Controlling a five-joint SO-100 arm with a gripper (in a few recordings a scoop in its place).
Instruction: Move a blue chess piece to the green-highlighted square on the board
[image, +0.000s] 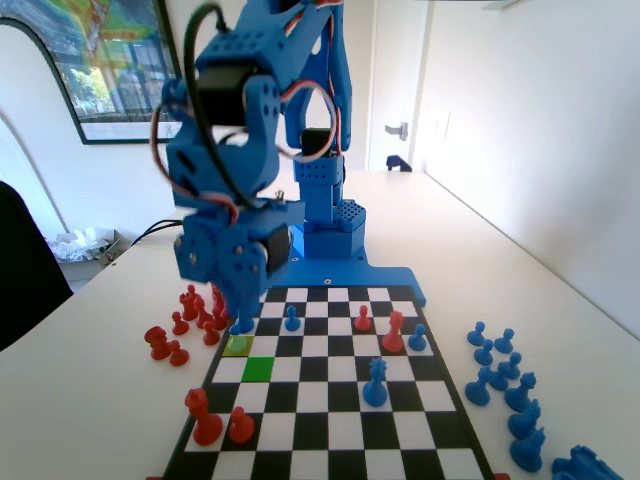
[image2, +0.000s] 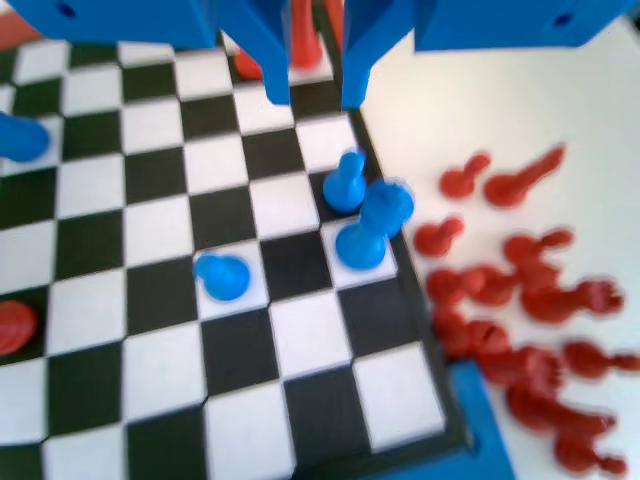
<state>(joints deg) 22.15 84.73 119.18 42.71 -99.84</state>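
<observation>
In the wrist view, another blue pawn (image2: 222, 275) is seen down and to the left of the gripper (image2: 315, 98). The jaws are nearly shut and nothing is gripped. The blue chess piece (image2: 345, 182) is found just below the right jaw's tip, untouched, on the board (image2: 150, 330). A second blue piece (image2: 370, 232) is set just beyond it. In the fixed view, the green-highlighted square (image: 258, 368) is shown near the gripper (image: 238, 312), below and slightly right.

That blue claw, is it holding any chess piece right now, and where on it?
No. In the wrist view the gripper hangs nearly shut and empty above the board; two blue pawns stand below it, untouched.
</observation>
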